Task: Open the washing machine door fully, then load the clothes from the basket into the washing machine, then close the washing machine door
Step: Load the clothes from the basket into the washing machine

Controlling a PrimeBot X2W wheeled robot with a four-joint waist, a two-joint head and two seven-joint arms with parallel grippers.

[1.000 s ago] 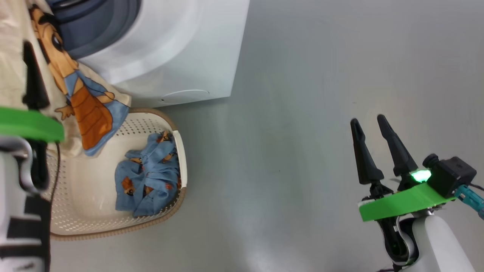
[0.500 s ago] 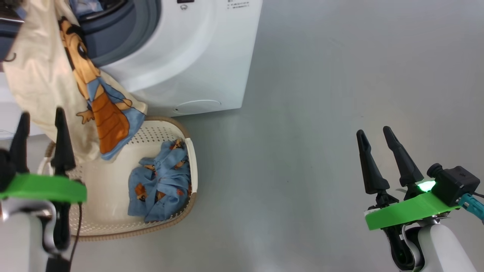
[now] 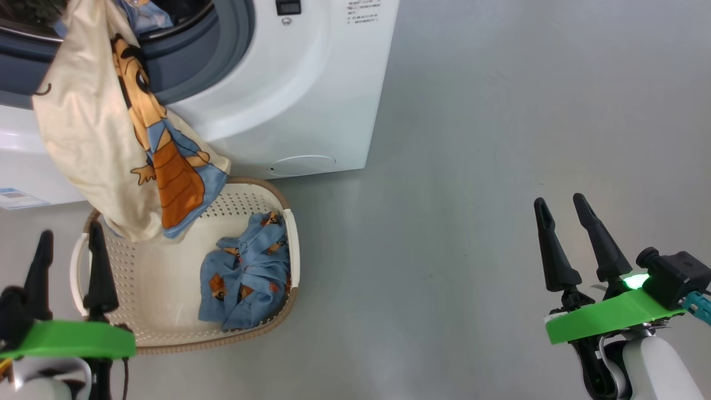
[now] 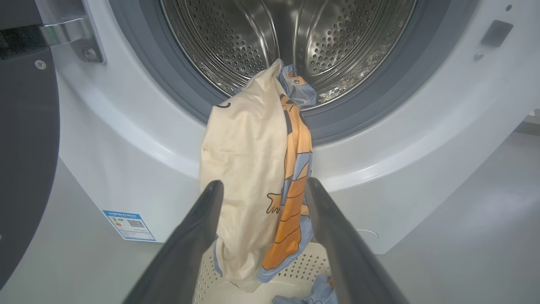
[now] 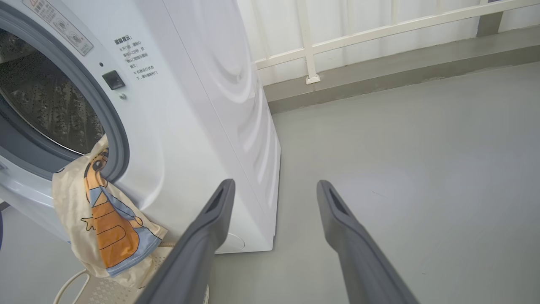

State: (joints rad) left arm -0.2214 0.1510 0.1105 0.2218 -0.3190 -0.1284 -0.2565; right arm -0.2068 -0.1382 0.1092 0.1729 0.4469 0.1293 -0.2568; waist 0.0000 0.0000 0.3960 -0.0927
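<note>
Both left gripper (image 3: 69, 236) and right gripper (image 3: 560, 201) are hanging open, empty. We are planning to grab high the cream-white cloth shirt (image 3: 83, 139) dangling at eleven o'clock from the big white washing machine (image 3: 311, 83).

grey floor (image 3: 500, 139), white railing (image 5: 307, 50) beyond.

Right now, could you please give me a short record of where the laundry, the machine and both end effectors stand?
washing machine: door open, drum exposed
cream shirt: draped out of the drum opening, hanging down over the basket
blue clothes: bunched in the basket's right side
left end effector: open, empty, at the basket's left edge
right end effector: open, empty, over the floor, away from the basket
</note>
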